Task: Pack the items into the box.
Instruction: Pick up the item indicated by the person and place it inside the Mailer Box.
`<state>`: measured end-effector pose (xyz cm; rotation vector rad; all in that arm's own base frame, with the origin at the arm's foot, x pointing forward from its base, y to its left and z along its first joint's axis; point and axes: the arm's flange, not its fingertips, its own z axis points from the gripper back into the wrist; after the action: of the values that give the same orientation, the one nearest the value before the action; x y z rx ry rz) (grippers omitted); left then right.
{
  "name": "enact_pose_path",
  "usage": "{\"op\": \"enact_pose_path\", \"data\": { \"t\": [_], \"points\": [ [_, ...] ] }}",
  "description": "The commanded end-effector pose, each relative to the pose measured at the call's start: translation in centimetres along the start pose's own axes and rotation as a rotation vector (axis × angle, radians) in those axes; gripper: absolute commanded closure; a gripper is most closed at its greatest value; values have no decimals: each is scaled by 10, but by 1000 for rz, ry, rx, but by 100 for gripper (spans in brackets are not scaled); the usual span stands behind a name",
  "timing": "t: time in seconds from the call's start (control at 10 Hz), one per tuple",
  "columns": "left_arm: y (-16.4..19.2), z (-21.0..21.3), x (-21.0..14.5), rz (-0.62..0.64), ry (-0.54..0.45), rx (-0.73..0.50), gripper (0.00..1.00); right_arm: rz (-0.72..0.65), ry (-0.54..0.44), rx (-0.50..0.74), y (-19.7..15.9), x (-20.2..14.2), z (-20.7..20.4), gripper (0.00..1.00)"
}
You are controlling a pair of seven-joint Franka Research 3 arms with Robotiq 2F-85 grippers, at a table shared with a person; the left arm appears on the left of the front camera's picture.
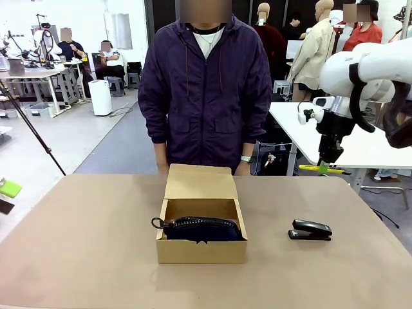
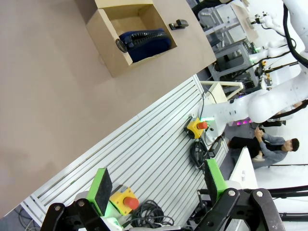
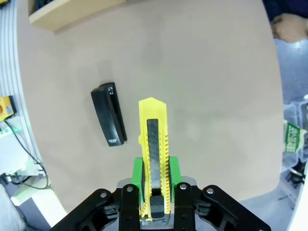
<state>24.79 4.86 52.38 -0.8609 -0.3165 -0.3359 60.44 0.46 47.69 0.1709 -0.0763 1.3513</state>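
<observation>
The brown cardboard box [image 1: 201,248] stands open at the table's middle with its flap lid tipped back toward the person. Inside lies the dark navy pouch [image 1: 203,228], its ring loop over the left wall; the left wrist view shows the pouch [image 2: 146,39] too. The black stapler [image 1: 310,230] rests on the table right of the box. My right gripper [image 1: 327,166] hangs high above the table's right side, shut on the yellow utility knife [image 3: 154,151], which points sideways between its green pads. My left gripper [image 2: 159,187] is open and holds nothing, back off the table's near edge.
A person in a dark purple jacket [image 1: 206,90] stands at the far edge behind the box, hands low. The stapler [image 3: 109,121] lies below the held knife. Bare table lies left of the box and in front of it.
</observation>
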Motion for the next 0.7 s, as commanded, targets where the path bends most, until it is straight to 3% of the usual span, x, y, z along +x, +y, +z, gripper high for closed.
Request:
{"op": "enact_pose_path", "data": {
  "t": [0.0,0.3,0.6],
  "points": [
    [3,1,-2,-15,-1,0,0,82,64,-62,4,58,8,100],
    [3,1,-2,-15,-1,0,0,334,35,-81,30,195,3,100],
    [3,1,-2,-15,-1,0,0,467,-55,-25,96,301,-21,100]
  ]
}}
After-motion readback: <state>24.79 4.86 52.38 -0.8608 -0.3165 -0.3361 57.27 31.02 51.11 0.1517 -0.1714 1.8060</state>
